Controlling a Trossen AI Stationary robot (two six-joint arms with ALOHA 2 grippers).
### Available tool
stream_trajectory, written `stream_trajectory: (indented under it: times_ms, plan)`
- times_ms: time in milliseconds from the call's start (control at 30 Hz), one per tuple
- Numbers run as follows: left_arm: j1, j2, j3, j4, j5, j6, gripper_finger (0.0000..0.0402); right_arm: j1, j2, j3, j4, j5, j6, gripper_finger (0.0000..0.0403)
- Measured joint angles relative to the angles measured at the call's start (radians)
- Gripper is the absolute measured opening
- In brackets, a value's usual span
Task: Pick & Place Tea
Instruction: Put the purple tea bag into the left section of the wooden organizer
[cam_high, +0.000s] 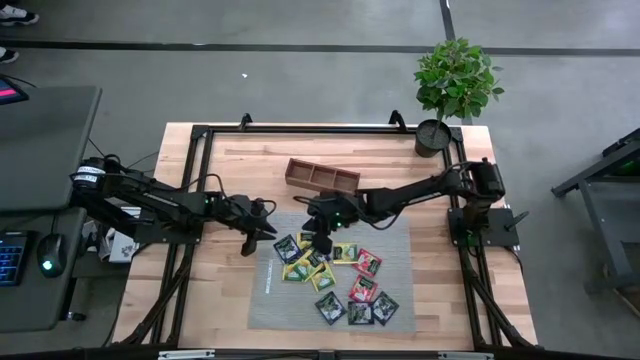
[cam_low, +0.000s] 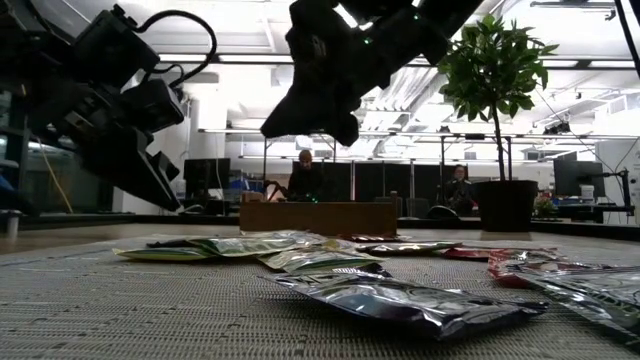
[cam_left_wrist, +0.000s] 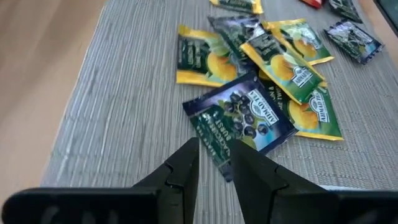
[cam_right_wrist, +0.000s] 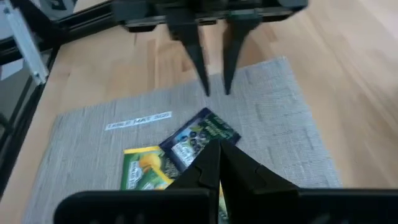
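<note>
The tea sachets (cam_high: 330, 280) lie scattered flat on the grey mat (cam_high: 265, 300): light, thin, slippery foil (best pinched at an edge). The right pincer (cam_high: 318, 243) hovers closed over them; the left pincer (cam_high: 262, 235) waits slightly parted.

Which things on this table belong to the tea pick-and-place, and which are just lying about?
Part of the job:
- tea sachets, scattered on the grey mat
- wooden tray, beyond the mat
- left gripper, by the mat's edge
- right gripper, above the sachets

Just lying about:
- potted plant at the table corner
- keyboard and mouse on the side desk
</note>
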Motion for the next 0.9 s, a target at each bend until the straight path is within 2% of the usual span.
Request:
stream_trajectory:
  times_ms: [167, 300, 500, 567, 767, 900]
  plan:
    - [0.0, 0.0, 0.0, -0.024, -0.02, -0.063, 0.009, 0.034, 0.019, 0.001, 0.024, 0.019, -0.005, 0.0001]
    - [0.0, 0.0, 0.0, -0.025, -0.016, -0.07, 0.009, 0.077, 0.089, 0.001, 0.099, 0.019, 0.027, 0.0001]
    - [0.0, 0.0, 0.0, -0.024, 0.001, -0.086, 0.009, 0.109, 0.146, 0.0, 0.143, 0.15, 0.145, 0.0001]
    - [0.0, 0.0, 0.0, -0.022, 0.001, -0.087, 0.009, 0.109, 0.148, 0.0, 0.171, 0.162, 0.157, 0.0001]
    - [0.0, 0.0, 0.0, -0.027, 0.001, -0.08, 0.009, 0.109, 0.155, 0.002, 0.19, 0.154, 0.138, 0.0]
    - [0.0, 0.0, 0.0, -0.028, -0.012, -0.082, 0.009, 0.112, 0.211, 0.084, 0.132, 0.125, 0.103, 0.0]
